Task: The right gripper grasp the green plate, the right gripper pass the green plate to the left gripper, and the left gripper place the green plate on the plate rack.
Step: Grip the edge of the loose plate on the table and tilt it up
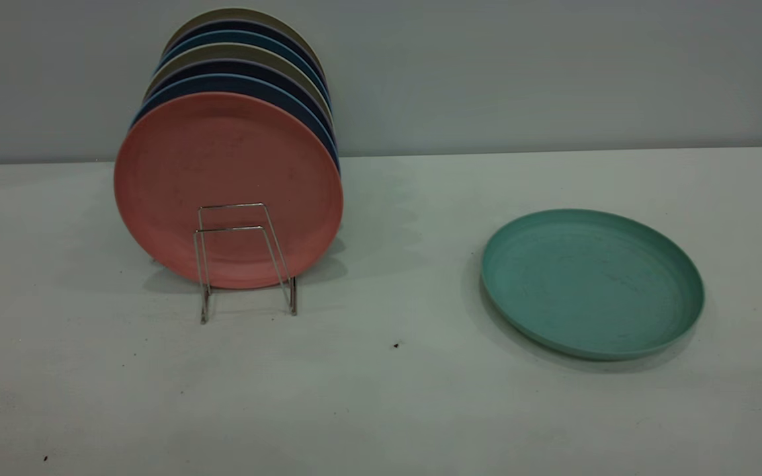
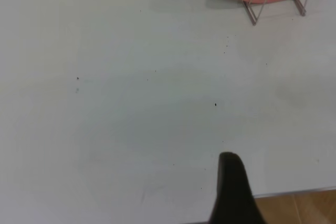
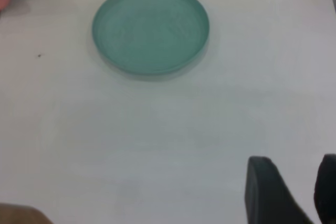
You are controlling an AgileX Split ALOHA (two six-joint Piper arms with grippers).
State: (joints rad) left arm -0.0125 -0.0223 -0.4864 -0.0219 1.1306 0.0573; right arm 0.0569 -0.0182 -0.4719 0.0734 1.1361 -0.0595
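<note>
The green plate [image 1: 592, 284] lies flat on the white table, right of centre; it also shows in the right wrist view [image 3: 150, 29]. The wire plate rack [image 1: 230, 229] stands at the left and holds several upright plates, with a salmon-pink plate [image 1: 222, 165] in front. Its front loops are empty. My right gripper [image 3: 295, 169] is open and empty, over bare table well short of the green plate. My left gripper [image 2: 233, 182] hovers over the table near its front edge, away from the rack [image 2: 251, 14]. Neither gripper appears in the exterior view.
Dark blue and olive plates [image 1: 242, 73] stand behind the pink one in the rack. A grey wall runs behind the table. The table's front edge and a wooden floor [image 2: 299, 205] show in the left wrist view. Bare tabletop [image 1: 394, 277] lies between rack and green plate.
</note>
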